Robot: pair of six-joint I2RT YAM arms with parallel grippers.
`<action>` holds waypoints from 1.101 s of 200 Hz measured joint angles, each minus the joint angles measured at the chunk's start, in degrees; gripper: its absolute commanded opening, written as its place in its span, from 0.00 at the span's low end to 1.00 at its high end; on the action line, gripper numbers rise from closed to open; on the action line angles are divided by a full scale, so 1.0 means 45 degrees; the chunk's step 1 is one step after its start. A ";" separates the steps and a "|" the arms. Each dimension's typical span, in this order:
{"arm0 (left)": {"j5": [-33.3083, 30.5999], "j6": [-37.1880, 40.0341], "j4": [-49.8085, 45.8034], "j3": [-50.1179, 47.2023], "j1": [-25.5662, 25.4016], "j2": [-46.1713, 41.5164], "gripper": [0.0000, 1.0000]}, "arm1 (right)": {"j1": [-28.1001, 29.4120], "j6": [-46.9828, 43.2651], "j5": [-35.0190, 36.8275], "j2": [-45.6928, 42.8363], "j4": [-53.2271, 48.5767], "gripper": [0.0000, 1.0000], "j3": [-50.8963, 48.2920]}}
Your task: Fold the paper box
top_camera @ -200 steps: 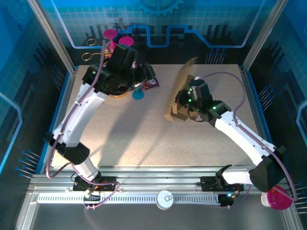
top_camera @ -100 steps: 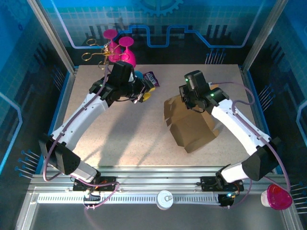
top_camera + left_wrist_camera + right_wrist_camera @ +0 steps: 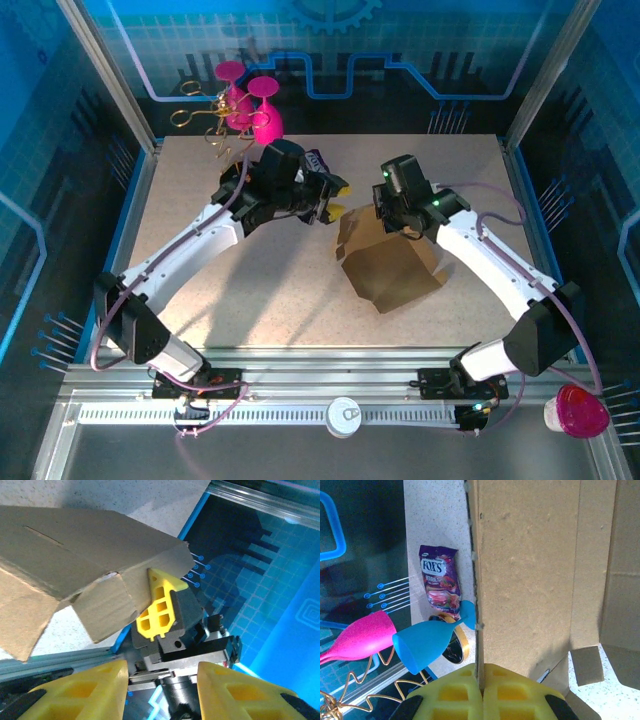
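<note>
**Top view:** paper box [image 3: 392, 268] is hanging above the surface [image 3: 240, 290], right of centre, partly erected, with its open end facing the far-left. Right pincer [image 3: 386, 222] is sitting on the box's far upper edge. Left pincer [image 3: 332, 207] is hovering just beside the box's far-left corner, with the snack packet [image 3: 316, 160] close behind it.

**Left wrist:** left pincer [image 3: 160, 692] is standing spread, with nothing between its fingers. Ahead of it a box panel [image 3: 75, 550] is slanting across the view, and a small side flap [image 3: 107, 607] is hanging loose under it. A yellow finger of the right pincer [image 3: 159, 607] is touching the panel edge right next to that flap.

**Right wrist:** right pincer [image 3: 481, 682] is pinching the thin edge of a box panel [image 3: 525, 580], pads pressed together on the card. Past the edge, the snack packet [image 3: 440, 582], a blue goblet [image 3: 427, 647] and a pink goblet [image 3: 357, 640] are lying well off to the side, not in play.

**My read:** right is anchoring and left is lining up on the loose side flap. To do it well:
- Right should be holding firm near the crease so the box isn't sliding or tipping.
- Left should be coming at the flap from outside and pushing it inward along its crease, not grabbing mid-panel.
- Risk: the two pincers are working very near each other at that corner, so left should be approaching slowly and staying clear of right's finger.
- Risk: too much push could be buckling the panel instead of bending the crease.
</note>
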 measured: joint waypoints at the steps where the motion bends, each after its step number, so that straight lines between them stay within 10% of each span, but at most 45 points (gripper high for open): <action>1: 0.0005 -0.0024 0.0029 0.0000 -0.0010 0.0024 0.44 | 0.0000 0.0000 0.0005 -0.0005 0.0019 0.00 -0.0015; 220: -0.0330 -0.1418 -0.0442 0.1953 -0.0345 0.1438 0.49 | 0.0189 -0.0219 0.0034 -0.0631 0.0884 0.00 0.0588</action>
